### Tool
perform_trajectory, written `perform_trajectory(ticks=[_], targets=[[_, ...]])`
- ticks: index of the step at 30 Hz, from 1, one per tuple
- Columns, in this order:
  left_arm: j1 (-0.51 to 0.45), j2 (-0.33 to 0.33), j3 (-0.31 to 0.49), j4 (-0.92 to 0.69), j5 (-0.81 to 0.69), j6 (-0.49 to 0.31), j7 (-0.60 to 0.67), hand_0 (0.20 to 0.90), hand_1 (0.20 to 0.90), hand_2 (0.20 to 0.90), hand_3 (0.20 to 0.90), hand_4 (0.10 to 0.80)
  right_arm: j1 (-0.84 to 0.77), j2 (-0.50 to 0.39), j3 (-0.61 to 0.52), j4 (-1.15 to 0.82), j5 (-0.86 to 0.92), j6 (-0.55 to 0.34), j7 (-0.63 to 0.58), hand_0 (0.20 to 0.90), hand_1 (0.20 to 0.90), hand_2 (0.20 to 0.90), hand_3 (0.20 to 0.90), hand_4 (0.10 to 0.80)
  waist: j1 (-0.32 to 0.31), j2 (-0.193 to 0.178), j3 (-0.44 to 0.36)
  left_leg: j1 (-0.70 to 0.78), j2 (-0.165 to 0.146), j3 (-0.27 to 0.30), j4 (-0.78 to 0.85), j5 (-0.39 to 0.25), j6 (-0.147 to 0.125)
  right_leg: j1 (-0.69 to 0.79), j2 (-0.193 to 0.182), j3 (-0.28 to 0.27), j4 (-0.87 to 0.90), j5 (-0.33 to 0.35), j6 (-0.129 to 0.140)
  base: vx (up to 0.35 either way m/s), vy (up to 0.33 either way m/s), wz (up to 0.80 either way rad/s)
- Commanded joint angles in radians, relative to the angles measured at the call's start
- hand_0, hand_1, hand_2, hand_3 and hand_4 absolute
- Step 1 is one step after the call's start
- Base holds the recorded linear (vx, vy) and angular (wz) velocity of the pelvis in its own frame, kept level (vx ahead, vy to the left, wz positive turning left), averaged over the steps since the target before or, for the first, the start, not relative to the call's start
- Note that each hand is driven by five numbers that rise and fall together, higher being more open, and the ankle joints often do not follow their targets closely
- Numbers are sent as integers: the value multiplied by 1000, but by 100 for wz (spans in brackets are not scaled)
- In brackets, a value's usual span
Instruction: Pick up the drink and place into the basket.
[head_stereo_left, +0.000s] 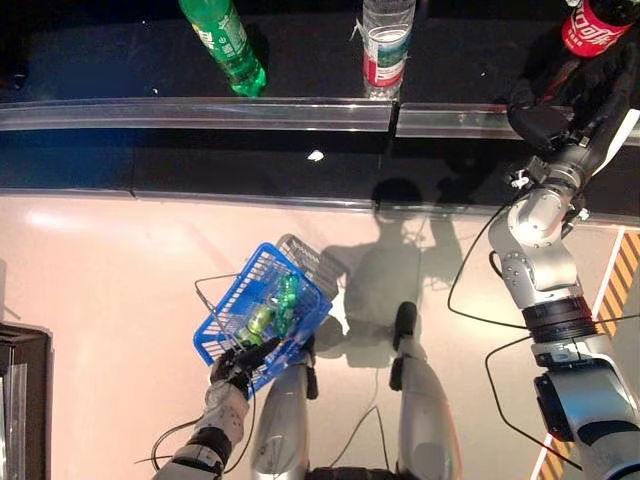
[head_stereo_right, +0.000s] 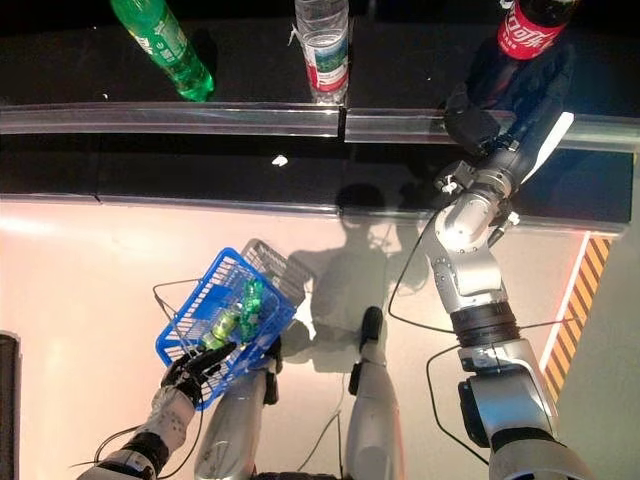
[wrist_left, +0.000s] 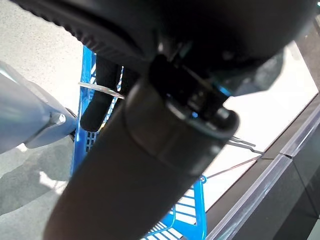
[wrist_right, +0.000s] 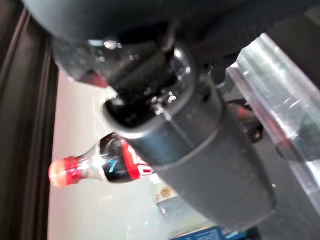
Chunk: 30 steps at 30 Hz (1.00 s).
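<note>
A cola bottle (head_stereo_left: 592, 25) with a red label and red cap (wrist_right: 62, 171) stands at the right end of the dark shelf. My right hand (head_stereo_left: 560, 100) is raised against its lower part and covers it; the fingers are open. My left hand (head_stereo_left: 232, 375) hangs low at the left, fingers (wrist_left: 100, 102) curled on the near edge and wire handle of the blue basket (head_stereo_left: 225, 325). Green bottles (head_stereo_left: 285, 300) lie inside the basket.
A green bottle (head_stereo_left: 225, 40) and a clear water bottle (head_stereo_left: 385, 45) stand further left on the shelf, behind a clear rail (head_stereo_left: 200, 113). A black-and-yellow striped line (head_stereo_left: 615, 275) marks the floor at right. A dark box (head_stereo_left: 20, 400) sits at far left.
</note>
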Motion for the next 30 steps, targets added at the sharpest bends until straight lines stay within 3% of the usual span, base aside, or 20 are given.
perform_trajectory(ticks=[1,15,30], targets=[[144,68,-22,-4,-21,-5,27,300,300,300,200,100,-174,-131,-6,-128,-31,-55,-25,900,900,900,900,800,9,19,-22,-74,16,-89,127,35,-5,4,6,10,122,-127,-20,-14,-23,-5],[151,94,-45,-36,-36,1,19,300,300,300,200,100,-339,-220,47,63,54,-49,-6,900,900,900,900,800,27,40,-22,-108,17,-88,85,55,-8,-51,14,4,121,-121,-17,-25,-7,-2],[159,103,-60,-70,-51,-7,17,300,300,300,200,100,-433,-263,103,104,54,-15,-7,900,900,900,900,800,42,51,-22,-139,21,-94,15,89,-12,-107,34,-5,123,-122,-17,-7,-25,0]])
